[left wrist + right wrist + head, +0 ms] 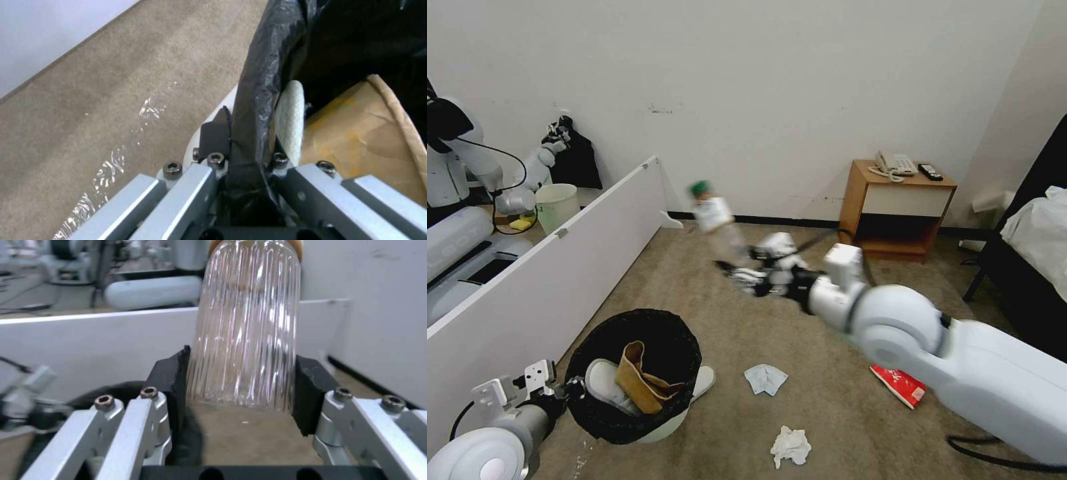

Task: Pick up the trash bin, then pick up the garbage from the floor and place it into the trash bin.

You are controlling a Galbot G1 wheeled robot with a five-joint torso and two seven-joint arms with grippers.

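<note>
The bin [634, 373], low on the left, holds a slipper [602, 381] and cardboard [639, 377]; the left gripper [249, 146] is clamped on its bag-covered rim, seen up close from that wrist. The right gripper [242, 386] grips a ribbed clear bottle [247, 323] above the carpet [827, 400]. Tissues [791, 445] and a red packet [899, 385] lie on the floor.

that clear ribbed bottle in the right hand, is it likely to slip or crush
The bottle looks empty and see-through, so probably light. Its thin ribbed plastic wall may dent under a hard squeeze. The right hand pinches only its base end between two black pads, so it might pivot or slip.
</note>
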